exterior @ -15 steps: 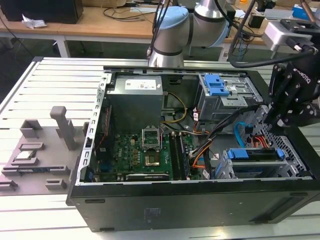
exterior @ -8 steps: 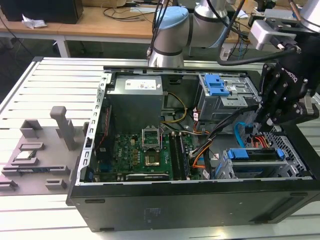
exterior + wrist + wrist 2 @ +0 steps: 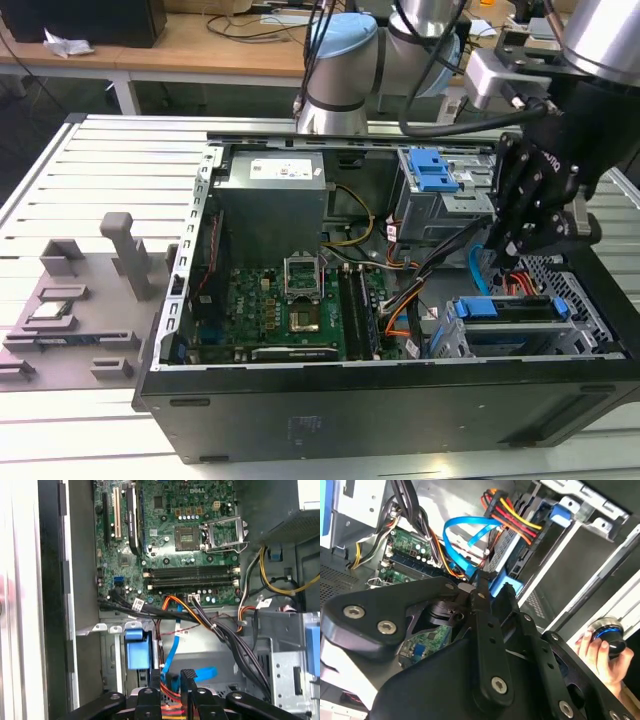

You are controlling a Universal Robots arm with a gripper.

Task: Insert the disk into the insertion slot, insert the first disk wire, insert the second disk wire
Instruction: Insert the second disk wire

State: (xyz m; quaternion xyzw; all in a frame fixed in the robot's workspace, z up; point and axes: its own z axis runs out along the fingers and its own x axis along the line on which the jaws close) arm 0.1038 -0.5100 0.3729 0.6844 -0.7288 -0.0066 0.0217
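I am looking at a slatted, silver-grey metal counter (image 3: 90, 150) that is carrying everything. A black open-sided desktop computer case (image 3: 400, 400) is lying flat on it, taking up the middle and the exterior view's right. Towards the exterior view's left, a grey plastic fixture plate with upright blocks (image 3: 70, 320) is resting directly on the slats, just beside the case. Behind the counter, a separate wooden desk (image 3: 200, 50) is standing well apart.

Claw (image 3: 487, 587) tips sit close together over the blue connector, contact unclear (linkage blocks it). Disk (image 3: 510, 325) mostly buried inside the insertion slot (image 3: 590, 310). A hand (image 3: 602, 655) beside the claw is cut by the frame edge.
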